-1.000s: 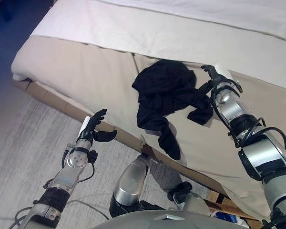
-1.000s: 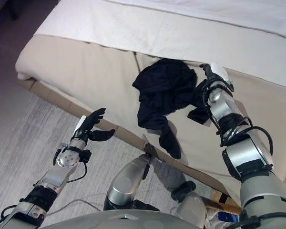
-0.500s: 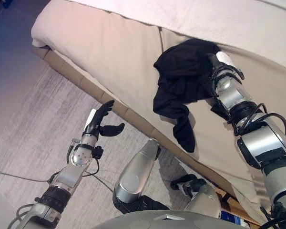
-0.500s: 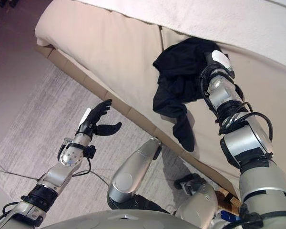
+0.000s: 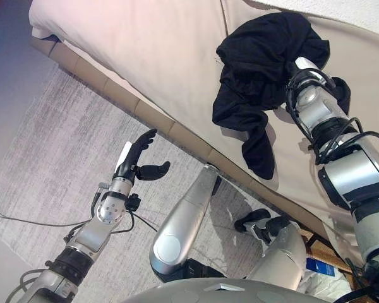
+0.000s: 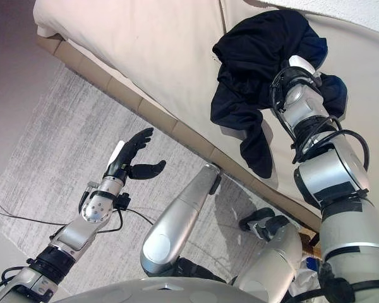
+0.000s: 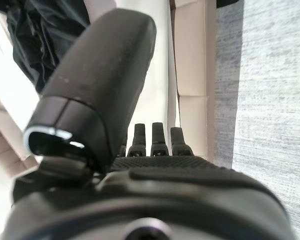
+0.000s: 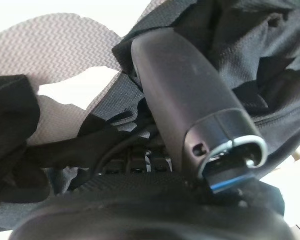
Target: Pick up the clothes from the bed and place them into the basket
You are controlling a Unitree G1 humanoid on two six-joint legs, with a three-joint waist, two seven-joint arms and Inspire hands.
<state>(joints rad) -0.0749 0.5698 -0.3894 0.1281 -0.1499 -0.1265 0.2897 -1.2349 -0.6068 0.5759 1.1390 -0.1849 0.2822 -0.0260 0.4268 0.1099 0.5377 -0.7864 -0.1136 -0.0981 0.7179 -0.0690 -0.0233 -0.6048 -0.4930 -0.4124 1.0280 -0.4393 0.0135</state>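
Observation:
A black garment (image 5: pixel 259 57) lies bunched on the beige bed (image 5: pixel 151 50) near its edge, with one end pointing toward the edge (image 5: pixel 259 158). My right hand (image 8: pixel 185 100) is pushed into the garment from the right. Its thumb lies on the black cloth (image 8: pixel 240 45) and its fingers are buried in the folds. The white cover on the back of the hand shows at the cloth's edge. My left hand (image 5: pixel 137 159) is open and empty, held above the grey carpet, well left of the garment.
The bed's tan base (image 5: pixel 145 113) runs diagonally between the mattress and the grey carpet (image 5: pixel 57 145). A white cover (image 5: pixel 366 9) lies further back on the bed. A blue and white item (image 5: pixel 319 265) sits on the floor at the lower right.
The camera has tilted down and the whole picture has shifted. My right hand has gone from beside the garment's right edge into its folds. The left hand keeps its pose.

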